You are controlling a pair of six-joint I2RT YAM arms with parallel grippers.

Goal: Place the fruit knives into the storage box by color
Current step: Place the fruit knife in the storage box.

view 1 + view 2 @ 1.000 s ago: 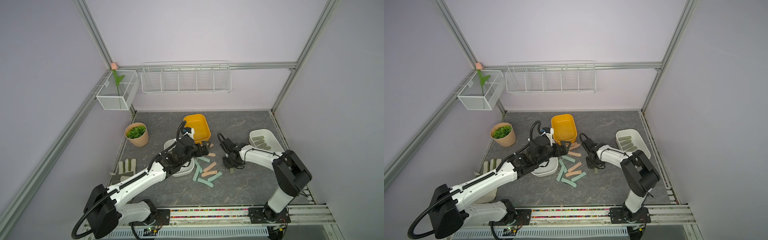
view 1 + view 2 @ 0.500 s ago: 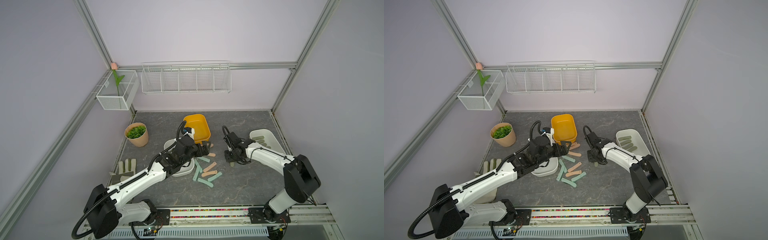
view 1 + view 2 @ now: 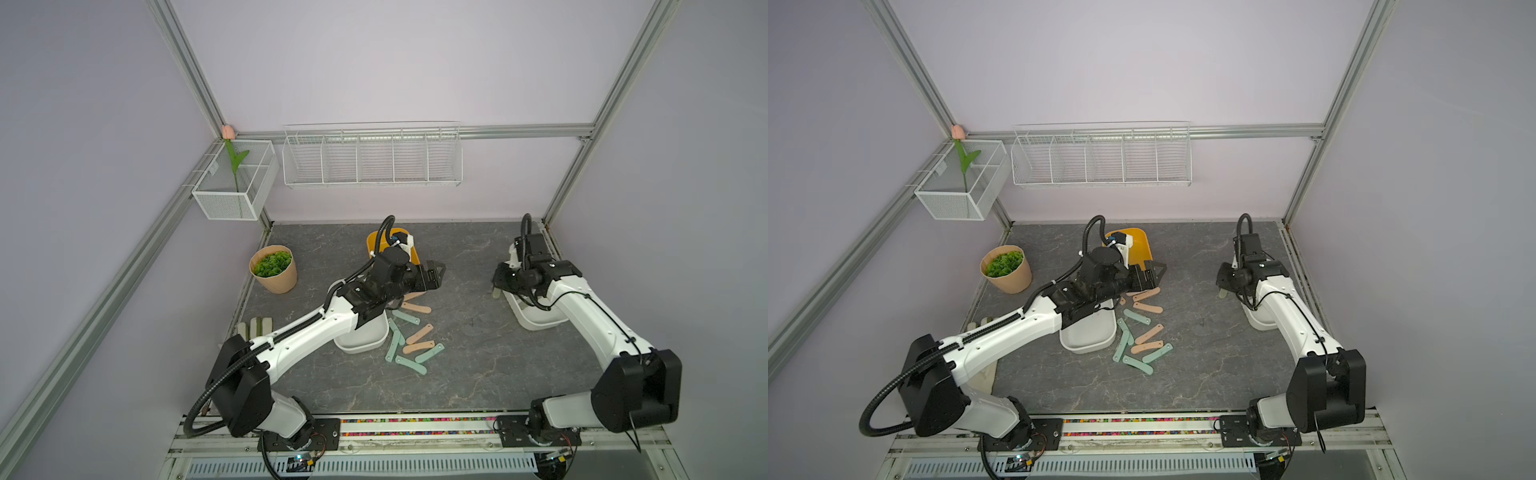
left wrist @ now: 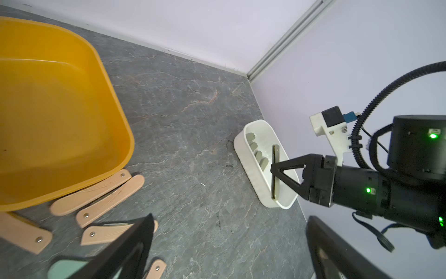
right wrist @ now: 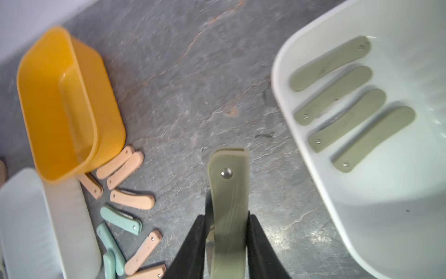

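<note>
Work glove (image 3: 255, 326): flat at the left edge of the grey mat (image 3: 469, 365), well apart from the knives.
Potted plant (image 3: 273, 270): upright behind the glove, near the left wall.
Middle white box (image 3: 359, 340): on the mat, partly hidden under the left arm.
Yellow box (image 4: 72, 108): behind the middle white box, with peach knives (image 4: 96, 193) lying just beside its near wall.
Left gripper (image 3: 436, 272): fingers spread wide, nothing between them, hovering over the peach knives by the yellow box.
Loose fruit knives (image 3: 409, 332): peach and mint-teal, scattered flat on the mat just right of the middle white box, some overlapping.
Right gripper (image 5: 228, 217): pinched on one olive knife (image 5: 228, 178) across its narrow edges, riveted end sticking out past the fingertips.
Held knife's place: in the air above the mat, just left of the right-hand box's rim, not inside it.
Right white box (image 5: 398, 205): near the right wall, four olive knives (image 5: 347, 120) lying side by side on its floor.
</note>
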